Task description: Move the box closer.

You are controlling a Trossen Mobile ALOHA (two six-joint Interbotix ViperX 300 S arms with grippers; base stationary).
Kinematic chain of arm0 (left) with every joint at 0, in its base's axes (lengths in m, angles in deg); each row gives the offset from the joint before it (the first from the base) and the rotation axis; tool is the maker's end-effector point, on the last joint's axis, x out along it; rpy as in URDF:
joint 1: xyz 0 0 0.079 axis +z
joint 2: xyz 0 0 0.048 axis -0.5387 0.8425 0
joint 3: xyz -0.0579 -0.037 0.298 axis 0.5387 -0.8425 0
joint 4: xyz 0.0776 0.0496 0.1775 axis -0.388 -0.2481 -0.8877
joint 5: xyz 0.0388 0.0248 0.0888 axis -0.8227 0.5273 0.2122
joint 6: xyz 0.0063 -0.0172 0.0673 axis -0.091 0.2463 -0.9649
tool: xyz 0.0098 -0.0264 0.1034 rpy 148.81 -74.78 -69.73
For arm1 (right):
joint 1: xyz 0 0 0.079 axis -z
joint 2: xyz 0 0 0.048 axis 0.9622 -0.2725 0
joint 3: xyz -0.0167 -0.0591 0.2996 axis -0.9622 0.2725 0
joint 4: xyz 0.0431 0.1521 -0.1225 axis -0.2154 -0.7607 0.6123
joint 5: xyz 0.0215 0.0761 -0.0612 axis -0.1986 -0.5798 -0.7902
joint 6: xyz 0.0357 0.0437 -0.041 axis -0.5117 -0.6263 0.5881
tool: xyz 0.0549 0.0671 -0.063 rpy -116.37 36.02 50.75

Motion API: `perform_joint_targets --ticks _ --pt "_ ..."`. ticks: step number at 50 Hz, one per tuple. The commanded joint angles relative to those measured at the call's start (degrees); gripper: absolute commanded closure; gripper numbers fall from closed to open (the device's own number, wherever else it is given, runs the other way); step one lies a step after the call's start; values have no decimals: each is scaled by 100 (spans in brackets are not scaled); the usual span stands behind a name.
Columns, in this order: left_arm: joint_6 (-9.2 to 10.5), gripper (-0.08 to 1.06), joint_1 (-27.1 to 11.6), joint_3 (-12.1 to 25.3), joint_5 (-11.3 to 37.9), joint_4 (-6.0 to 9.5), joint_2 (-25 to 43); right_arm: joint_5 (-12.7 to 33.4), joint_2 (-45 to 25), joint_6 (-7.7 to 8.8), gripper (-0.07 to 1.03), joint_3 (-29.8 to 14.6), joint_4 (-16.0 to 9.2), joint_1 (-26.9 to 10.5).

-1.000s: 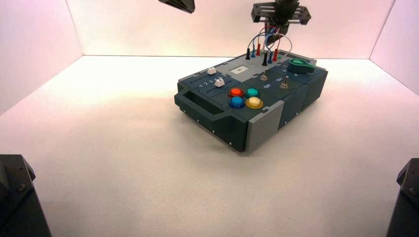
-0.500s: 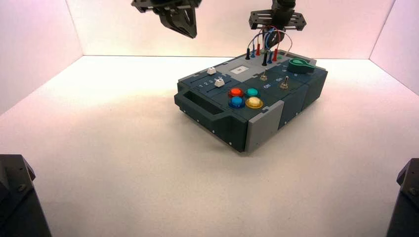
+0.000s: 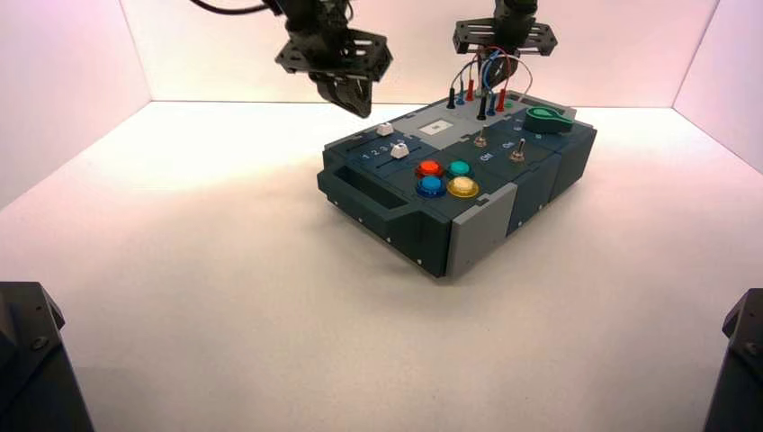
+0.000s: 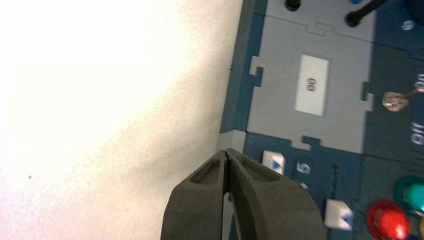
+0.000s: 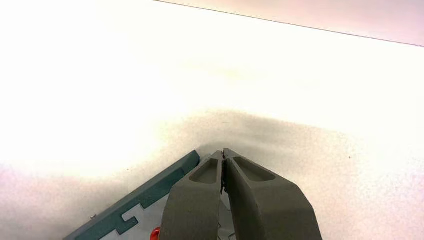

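Note:
The box (image 3: 531,180) is a flat dark teal-and-grey panel box, turned at an angle right of the table's middle, with red, teal, blue and yellow buttons (image 3: 447,178), two toggle switches, a green knob (image 3: 545,119), looped wires (image 3: 486,76) and a side handle (image 3: 360,191). My left gripper (image 3: 357,104) is shut and empty, hanging just above the box's far left corner by the white sliders (image 4: 273,162); in the left wrist view its tips (image 4: 227,153) sit over the box's edge. My right gripper (image 3: 500,56) is shut and empty low behind the wires, just beyond the box's far edge (image 5: 145,194).
White walls close in the table at the back and both sides. Black angular blocks (image 3: 31,360) stand at the near left and near right (image 3: 740,360) corners. Bare white table (image 3: 225,297) lies between the box and the near edge.
My left gripper has come down and to the right from the top of the view to just above the box's far left corner. The right gripper and the box have barely moved.

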Motion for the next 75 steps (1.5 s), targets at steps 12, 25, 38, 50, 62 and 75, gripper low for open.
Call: perform_joint_targets --ticks 12,25,38,50,62,75 --pt "-141 101 158 475 9 -18 264 70 246 26 99 -123 9 -18" --pt "-149 101 79 466 211 -9 387 158 272 26 99 79 0 -35" --pt "-176 101 -70 457 255 -18 360 149 475 26 99 527 9 -35" --pt "-264 101 -132 457 281 -9 325 158 686 44 99 782 9 -26" --pt "-352 101 -167 413 360 -9 290 158 914 53 99 1151 9 -35" --pt "-448 101 -167 316 360 -9 202 193 993 70 99 1600 9 -35"
